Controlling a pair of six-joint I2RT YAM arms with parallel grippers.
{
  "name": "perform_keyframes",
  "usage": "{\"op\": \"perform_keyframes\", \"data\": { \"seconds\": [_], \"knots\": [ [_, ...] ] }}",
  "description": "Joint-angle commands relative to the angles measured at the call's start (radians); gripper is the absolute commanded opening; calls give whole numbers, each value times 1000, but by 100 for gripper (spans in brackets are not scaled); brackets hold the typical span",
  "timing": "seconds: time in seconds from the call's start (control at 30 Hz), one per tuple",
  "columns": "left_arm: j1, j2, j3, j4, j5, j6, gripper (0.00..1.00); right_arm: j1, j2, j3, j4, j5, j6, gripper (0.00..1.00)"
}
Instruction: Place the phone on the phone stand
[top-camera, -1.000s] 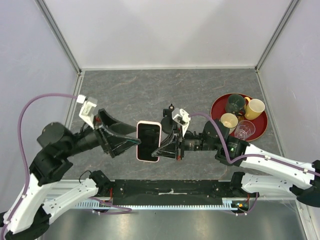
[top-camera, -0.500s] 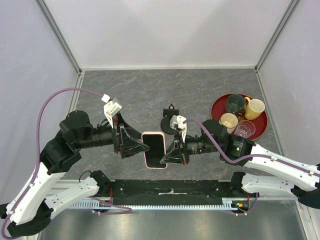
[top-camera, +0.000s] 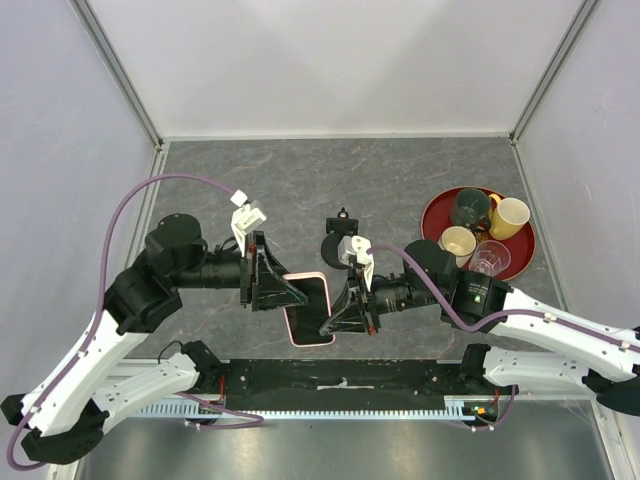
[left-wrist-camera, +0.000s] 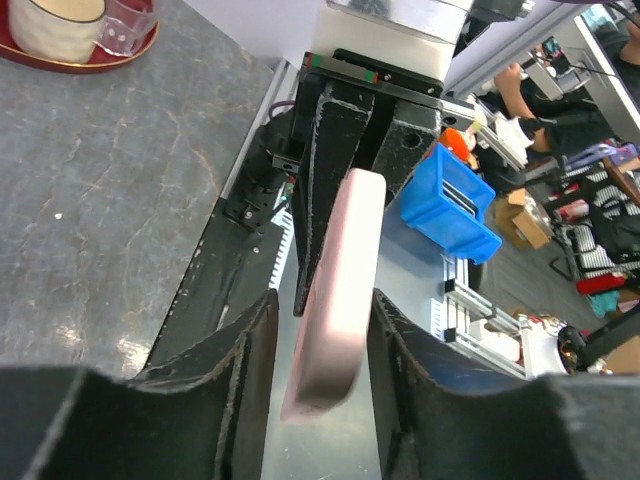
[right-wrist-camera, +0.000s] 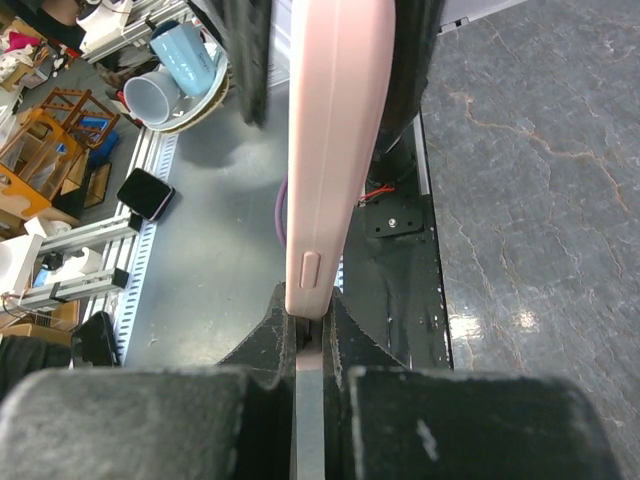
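Left hand (top-camera: 296, 292) straddles the phone (top-camera: 312, 320), jaws narrow, whether gripping I cannot tell; right hand (top-camera: 330, 322) pinches it edge-up over the desk (top-camera: 250, 190); releasing early could drop it short of the phone stand (top-camera: 338, 240)

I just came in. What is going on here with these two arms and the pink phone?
The right gripper holds the phone in the air, its jaws shut on one side of it. The left gripper has its jaws on either side of the opposite edge; whether they already press on it cannot be told. It looks like a handover between the arms. The phone stand stands on the table just behind, with no phone on it yet.
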Motion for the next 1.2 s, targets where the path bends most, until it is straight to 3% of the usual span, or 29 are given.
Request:
{"op": "perform_keyframes", "data": {
  "seconds": [0.0,0.17,0.2,0.27,0.3,0.33,0.37,0.4,0.47,0.5,0.6,0.7,0.83,0.93,1.17],
  "knots": [
    [-2,35,-4,91,133,8,42,2,-3,82,127,-48,-18,0],
    [-4,53,16,103,137,31,24,0,6,97,84,-68,-40,0],
    [-2,58,23,103,138,40,13,2,13,102,77,-68,-43,0],
    [-2,64,37,74,118,61,3,0,14,105,35,-20,-52,0],
    [-2,62,57,51,27,90,2,0,5,112,8,54,-67,12],
    [-4,61,75,7,-53,110,2,0,-6,109,-20,143,-66,33],
    [-2,59,94,-83,-145,129,2,0,-18,103,-57,373,-57,64],
    [-2,58,123,-124,-319,158,2,0,-45,80,-69,495,-8,73],
    [-2,21,111,-158,-464,169,2,0,-66,43,-88,754,52,82],
    [-2,0,94,-150,-574,158,2,0,-63,17,-98,954,116,82],
    [-4,-68,41,-126,-688,132,2,0,11,20,-160,1248,161,82],
    [-4,-112,11,-103,-729,107,2,-4,115,55,-175,1372,157,77],
    [-2,-143,-27,-43,-663,92,2,-44,244,112,-126,1353,111,61],
    [-2,-145,-58,-3,-632,87,2,-107,313,108,-50,1271,81,59],
    [-2,-131,-76,40,-607,95,2,-172,385,83,44,1259,49,49]
  ]
}}
